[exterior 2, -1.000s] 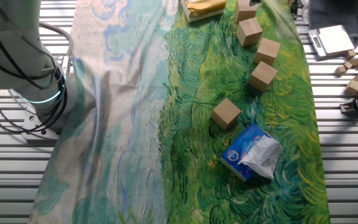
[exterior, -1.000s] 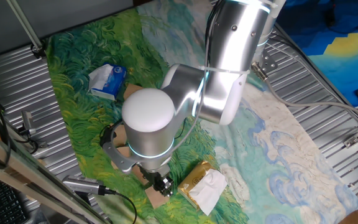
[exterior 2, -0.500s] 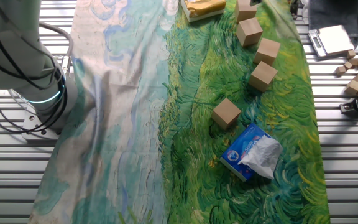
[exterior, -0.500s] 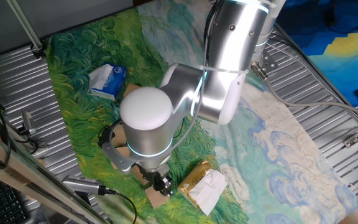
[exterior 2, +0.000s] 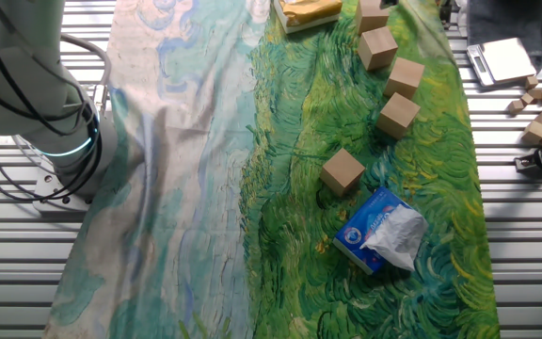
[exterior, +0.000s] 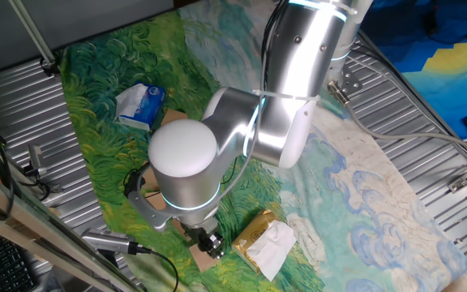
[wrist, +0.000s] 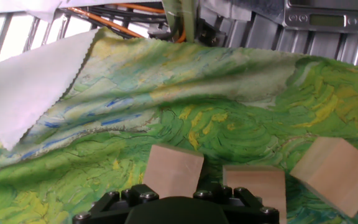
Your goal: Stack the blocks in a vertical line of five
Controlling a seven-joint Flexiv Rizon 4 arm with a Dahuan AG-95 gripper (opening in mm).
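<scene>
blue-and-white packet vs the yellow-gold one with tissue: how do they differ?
Colour: the blue-and-white packet is blue with white print; the yellow-gold packet is golden.
Place: in the other fixed view, the blue-and-white packet lies just past the lone block, while the yellow-gold packet sits at the far end of the row of blocks, cut by the frame edge.
Arm: the yellow-gold packet lies beside the gripper; the blue-and-white packet lies well away from it.
Shared: both show crumpled white material and rest on the green cloth.

Matt tan wooden blocks (exterior 2: 343, 171) on painted cloth (exterior 2: 205, 188).
</scene>
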